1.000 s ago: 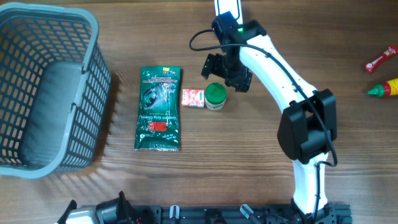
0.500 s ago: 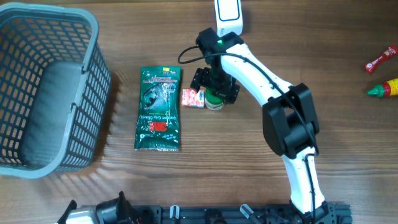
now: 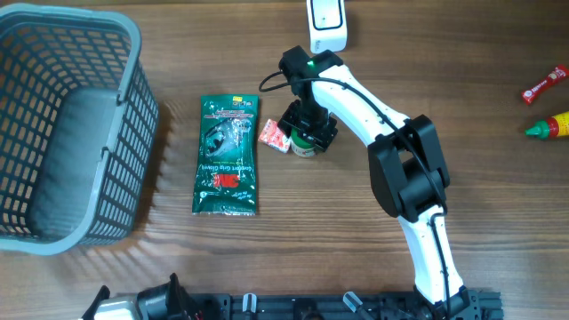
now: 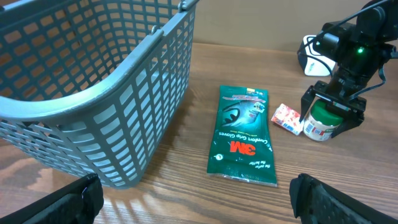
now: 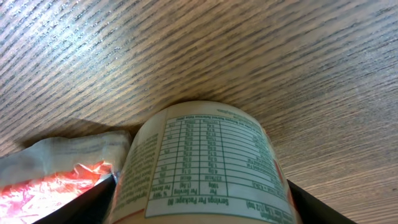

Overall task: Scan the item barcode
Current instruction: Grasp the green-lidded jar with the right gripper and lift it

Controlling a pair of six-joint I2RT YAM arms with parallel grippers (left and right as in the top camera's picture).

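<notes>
Right pincer (image 3: 308, 133) has dropped over the jar (image 5: 202, 162) — jaws narrowing around it, whether gripping I cannot tell — nudging the sachet (image 3: 274, 136) askew; lift looks near.

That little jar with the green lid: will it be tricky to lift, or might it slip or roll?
The jar looks rigid, so it probably won't squash. Its round, smooth-looking labelled side might slip or twist in the jaws. Upright it seems steady; tipped over, it would likely roll.

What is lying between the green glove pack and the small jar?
A small red packet lies there, beside the jar; the overhead view shows it.
</notes>
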